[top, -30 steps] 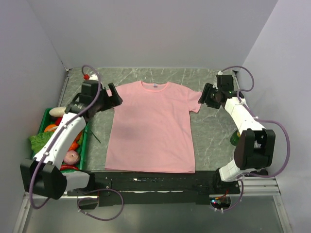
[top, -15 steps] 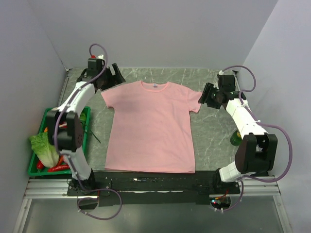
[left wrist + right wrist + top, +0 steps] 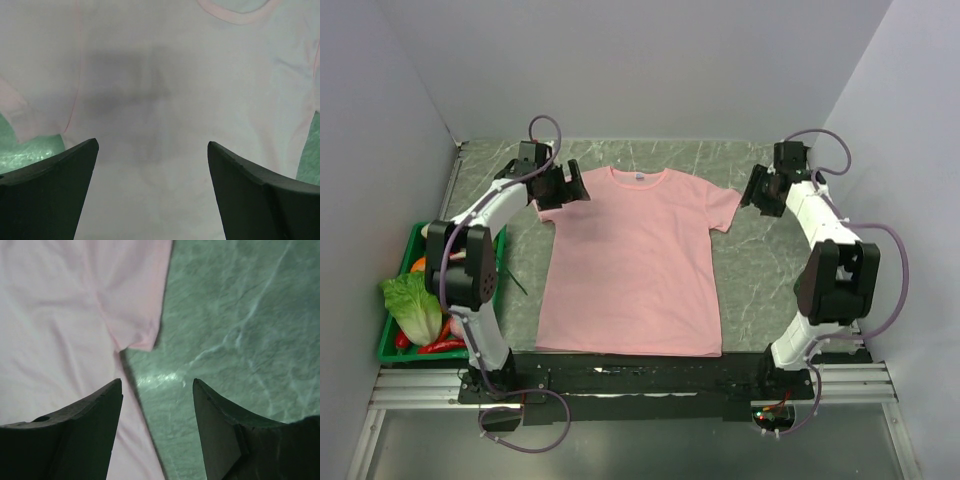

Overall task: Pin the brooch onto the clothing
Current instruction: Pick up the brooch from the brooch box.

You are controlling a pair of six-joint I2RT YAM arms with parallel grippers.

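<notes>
At the shirt (image 3: 635, 260) shoulder, left hand (image 3: 563, 188) is arriving from the crate (image 3: 388, 352), open and empty; right hand (image 3: 758, 190) is hovering open; brooch unseen, pinning unstarted.

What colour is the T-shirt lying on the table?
The T-shirt is plain light pink, clearest in the top view.

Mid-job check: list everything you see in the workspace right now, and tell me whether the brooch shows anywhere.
T-shirt: one, light pink, spread flat mid-table
neck label: one, white, inside the collar
crate: one, green, left of the T-shirt
lettuce: one, green, in the crate
chillies: count unclear, red, crate's near end
brooch: none seen in any view
table: one, grey-green marbled
left gripper: one, black, open, over the crate-side sleeve
right gripper: one, black, open, by the other sleeve
</notes>
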